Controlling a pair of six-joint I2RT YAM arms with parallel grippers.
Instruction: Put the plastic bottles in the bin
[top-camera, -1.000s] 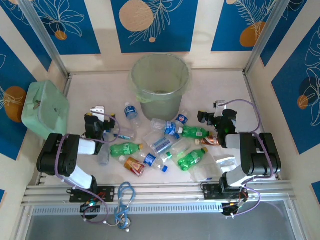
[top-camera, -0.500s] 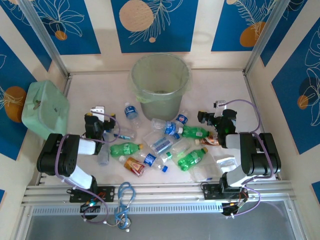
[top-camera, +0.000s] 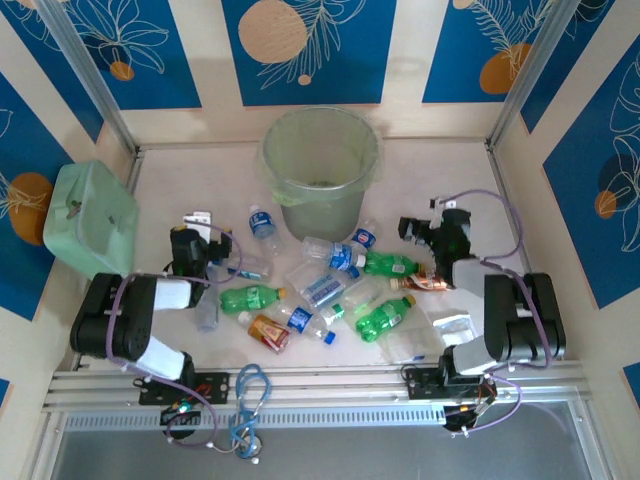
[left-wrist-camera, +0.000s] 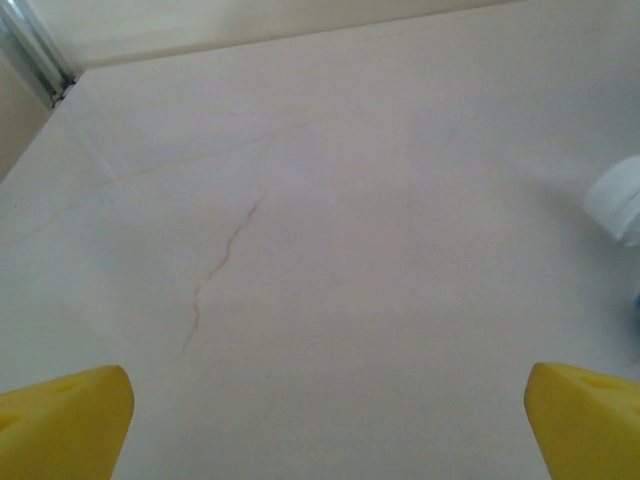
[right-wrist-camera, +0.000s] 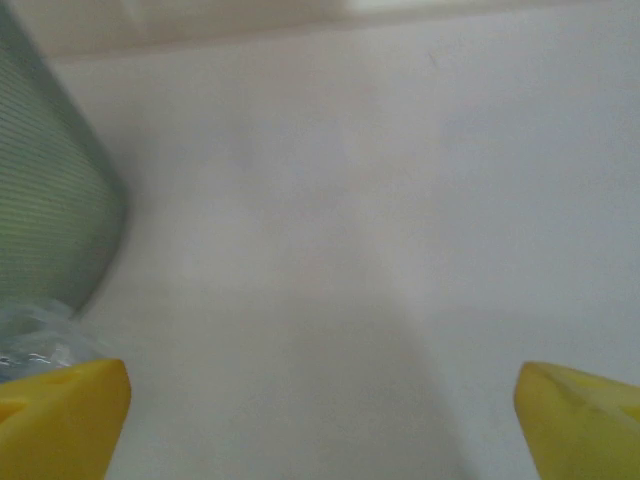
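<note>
The bin (top-camera: 320, 168), a round translucent grey-green bucket with a pale liner, stands at the back centre; its wall (right-wrist-camera: 45, 190) also shows in the right wrist view. Plastic bottles lie scattered in front of it: clear blue-labelled ones (top-camera: 262, 222) (top-camera: 335, 255), green ones (top-camera: 252, 298) (top-camera: 385, 315) (top-camera: 390, 264), and amber ones (top-camera: 268, 332) (top-camera: 425, 282). My left gripper (top-camera: 205, 225) (left-wrist-camera: 322, 420) hangs open over bare table, a white bottle cap (left-wrist-camera: 618, 198) to its right. My right gripper (top-camera: 415, 228) (right-wrist-camera: 320, 418) is open over bare table, a clear bottle (right-wrist-camera: 30, 345) by its left fingertip.
A mint-green boxy case (top-camera: 90, 215) sits at the left wall. Flat clear plastic bags (top-camera: 445, 325) lie at the near right among the bottles. Blue cables (top-camera: 248, 395) hang over the front rail. Walls close in left, right and behind.
The right arm has turned its gripper slightly, hardly shifting it from its place. The left arm and the bottles have barely moved.
</note>
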